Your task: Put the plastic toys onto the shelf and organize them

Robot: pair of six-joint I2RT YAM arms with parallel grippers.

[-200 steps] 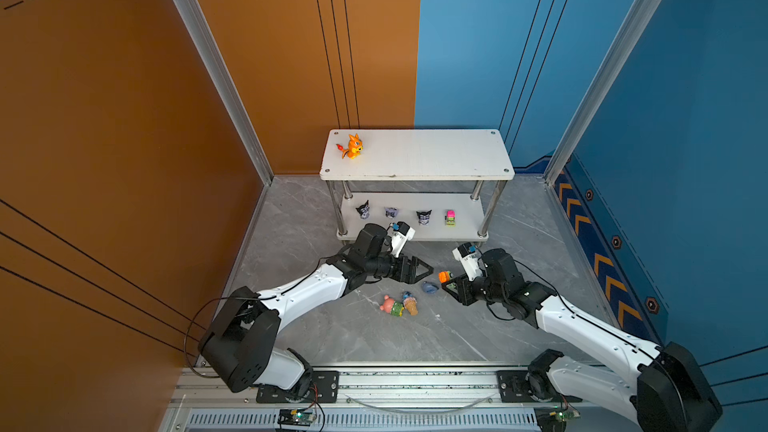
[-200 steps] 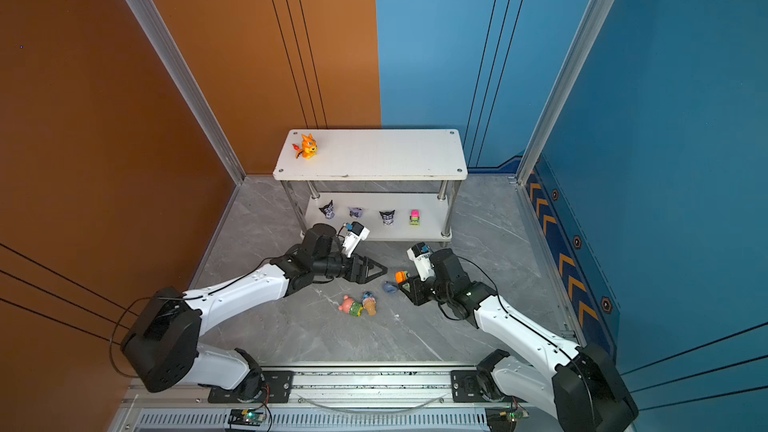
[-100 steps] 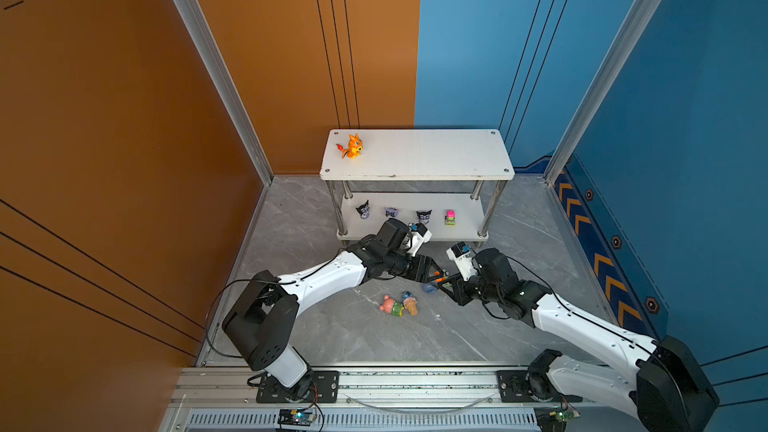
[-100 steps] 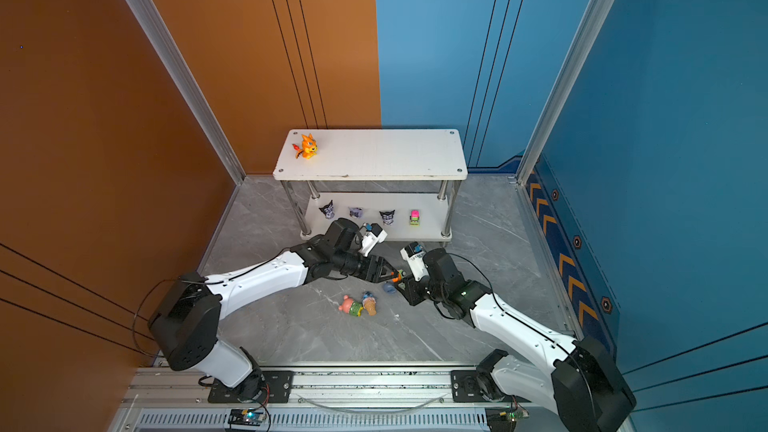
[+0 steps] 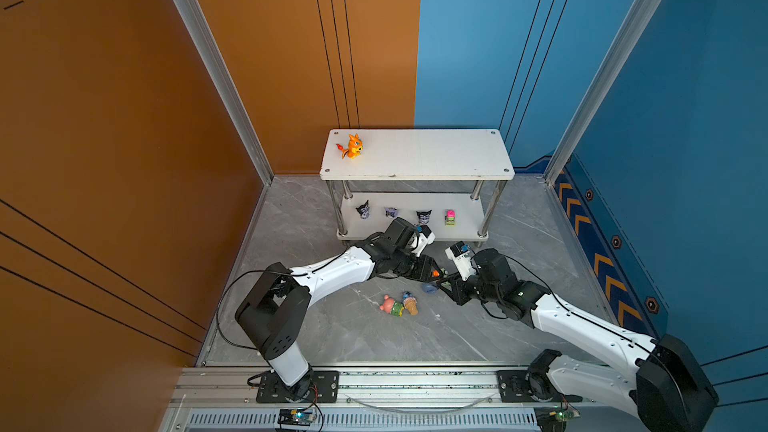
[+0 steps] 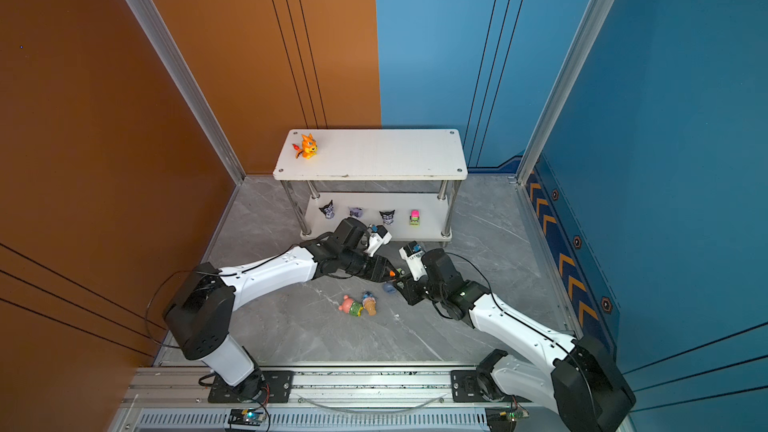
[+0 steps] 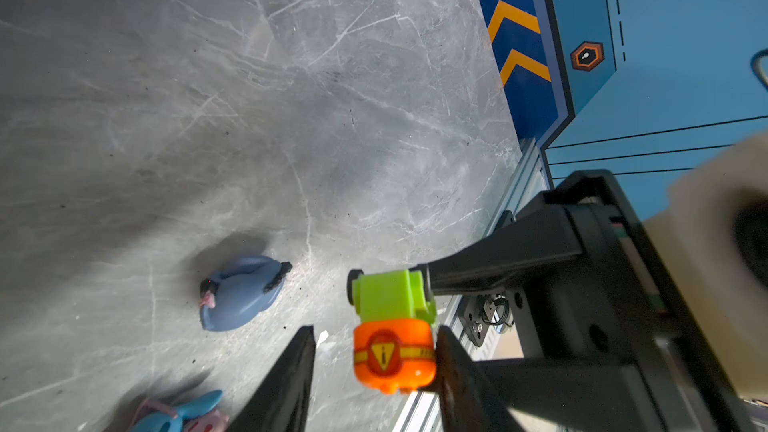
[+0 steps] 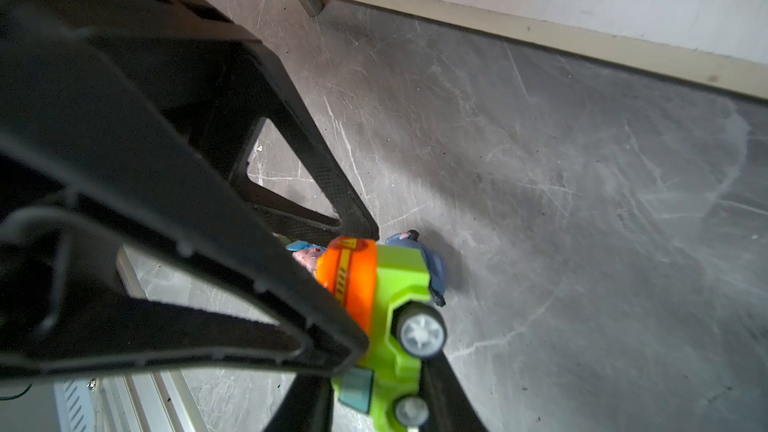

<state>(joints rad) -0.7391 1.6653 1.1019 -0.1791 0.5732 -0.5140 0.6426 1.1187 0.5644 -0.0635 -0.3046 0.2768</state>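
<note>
Holding the orange blocky car (image 5: 436,273) by its lime-green body: right gripper (image 5: 442,281), jaws clamped, orange roof turned toward the left arm. The right wrist view confirms this, with one finger (image 8: 440,392) pressed on each side of the green chassis and the wheels left free.

Left gripper (image 5: 433,271) meets it from the opposite side, jaws narrow and straddling the orange roof. In the left wrist view one finger (image 7: 453,367) lies against the side of the roof. The other finger (image 7: 291,371) stands apart from it, with a strip of counter (image 7: 332,118) showing between. No full grip on this side.

Both grippers sit in front of the shelf (image 5: 415,155), near its lower board.

Toys on the counter:
- grey-blue donkey (image 5: 428,288) on its side, just beside the gripper tips
- pink bear (image 5: 390,305) and blue creature on ice-cream cone (image 5: 409,303), both lying down and touching each other, near the donkey

Toys on the shelf:
- orange dragon (image 5: 352,146) upright near the left end of the top board
- three black-purple imps (image 5: 363,209) in a row on the lower board
- pink blocky car (image 5: 450,217) at the right end of that row, all four apart
</note>
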